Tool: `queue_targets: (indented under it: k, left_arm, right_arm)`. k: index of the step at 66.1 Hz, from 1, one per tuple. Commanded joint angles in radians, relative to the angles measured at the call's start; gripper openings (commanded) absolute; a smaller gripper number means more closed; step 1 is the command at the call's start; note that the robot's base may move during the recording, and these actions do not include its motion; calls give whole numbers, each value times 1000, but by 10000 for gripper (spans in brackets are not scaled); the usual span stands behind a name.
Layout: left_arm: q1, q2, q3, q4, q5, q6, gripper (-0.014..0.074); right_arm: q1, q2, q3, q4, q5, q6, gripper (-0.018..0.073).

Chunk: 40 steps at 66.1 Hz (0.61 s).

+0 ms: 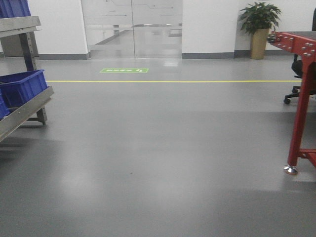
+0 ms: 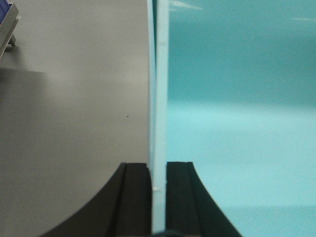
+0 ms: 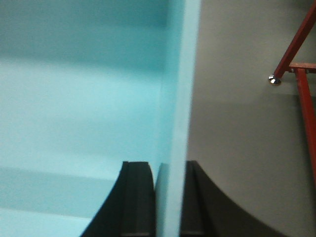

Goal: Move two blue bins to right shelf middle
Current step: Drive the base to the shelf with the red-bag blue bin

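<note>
Left pincer (image 2: pixel 158 168) and right pincer (image 3: pixel 170 168) each clamp a bin (image 2: pixel 237 123) wall; looks mid-transit, not yet shelved.

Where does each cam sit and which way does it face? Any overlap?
Front: at the robot's front, facing ahead across floor to glass doors; no robot parts show.
Left wrist: looks along left pincer, shut on aqua bin wall.
Right wrist: along right pincer, shut on the bin's other wall.
Shared: both wrists see the bin; front and right wrist see red frame.
</note>
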Motion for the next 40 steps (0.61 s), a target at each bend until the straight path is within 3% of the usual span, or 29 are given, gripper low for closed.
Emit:
queue_targets:
  k: [1,40]
  left_arm:
    - [-15,-11,-16,-62,-146,-11,-111]
    - [-15,-11,-16,-62,-146,-11,-111]
  right_arm:
    - [15,-15,-16,56,-275,-17,-165]
    - [15,-15,-16,56,-275,-17,-165]
